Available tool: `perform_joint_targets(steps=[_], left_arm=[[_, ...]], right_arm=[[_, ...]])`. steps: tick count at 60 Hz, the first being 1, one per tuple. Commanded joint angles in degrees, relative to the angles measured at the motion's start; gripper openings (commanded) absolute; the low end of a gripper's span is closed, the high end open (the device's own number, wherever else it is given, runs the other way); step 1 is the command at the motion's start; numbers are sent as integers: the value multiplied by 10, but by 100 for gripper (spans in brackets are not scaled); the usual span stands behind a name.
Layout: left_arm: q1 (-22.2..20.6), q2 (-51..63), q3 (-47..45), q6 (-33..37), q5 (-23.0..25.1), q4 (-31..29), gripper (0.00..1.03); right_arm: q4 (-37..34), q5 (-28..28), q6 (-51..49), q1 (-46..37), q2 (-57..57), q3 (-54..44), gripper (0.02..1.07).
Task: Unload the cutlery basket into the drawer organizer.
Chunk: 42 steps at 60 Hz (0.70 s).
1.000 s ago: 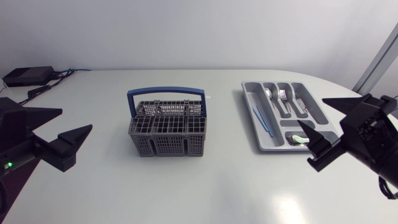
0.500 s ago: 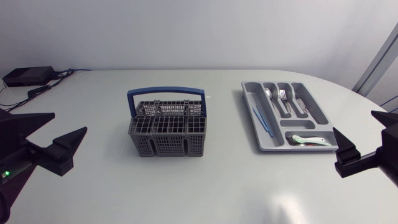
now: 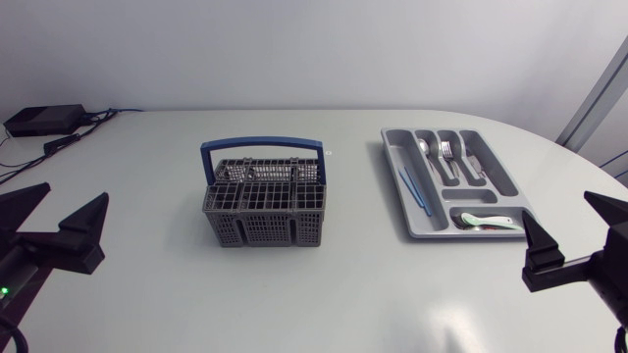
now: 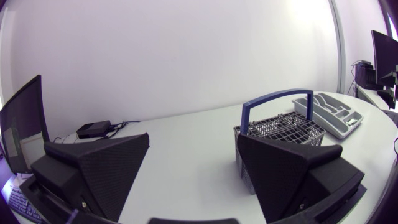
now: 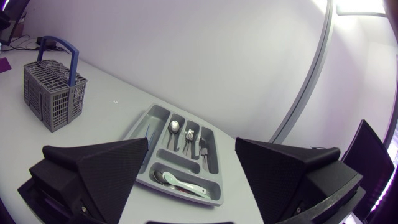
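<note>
The left gripper (image 3: 61, 214) stands spread and empty, its arm cut off at the view's edge. The cutlery basket (image 3: 263, 227) sits well ahead of it, and in the left wrist view one finger hides the basket's lower part. What lies under the basket's top grid cannot be made out. The right gripper (image 3: 574, 227) is likewise spread and empty. The drawer organizer (image 3: 432, 232) lies ahead of it, with cutlery (image 3: 446, 152) in its compartments.

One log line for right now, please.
left tool: open, empty | right tool: open, empty | basket: upright, mid-table | tray: holds cutlery
</note>
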Motion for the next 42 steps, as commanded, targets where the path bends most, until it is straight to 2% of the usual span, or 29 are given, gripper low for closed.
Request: perform_joint_targets(steps=[1, 42], left_arm=[[-4, -15, -28, -25, -7, 14, 99], [-30, -113, -164, -101, -36, 100, 99]], right_arm=[[13, 11, 44, 14, -11, -25, 103], [85, 99, 239, 115, -80, -119, 103]])
